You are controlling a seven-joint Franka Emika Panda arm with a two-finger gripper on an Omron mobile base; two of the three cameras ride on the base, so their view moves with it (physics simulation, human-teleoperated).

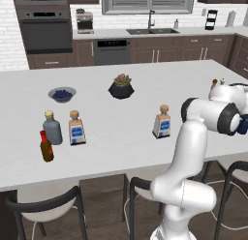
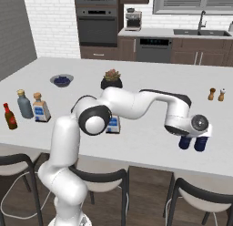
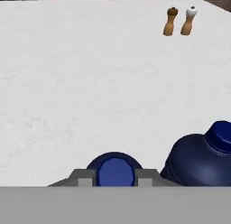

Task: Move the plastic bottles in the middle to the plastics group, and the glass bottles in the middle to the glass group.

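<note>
claw [image 3: 115,179] clamps blue bottle [image 3: 115,170] | second bottle [image 3: 200,162] beside | counter [image 3: 81,83] ahead

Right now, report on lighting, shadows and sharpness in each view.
Left base view: even flat light, no visible shadows under the glass bottles.
Right base view: the same, slightly soft rendering.
Hand view: counter washed pale, the blue bottle between the jaws cropped but sharp.

A home kitchen: a wide white counter [image 1: 121,137] with dark stools [image 1: 43,210] tucked beneath, a built-in wall oven [image 1: 46,28], a dishwasher [image 1: 112,51], a sink with faucet [image 1: 151,30] under a window, brown cabinets, white brick tile, and a coffee machine [image 1: 85,22].
</note>
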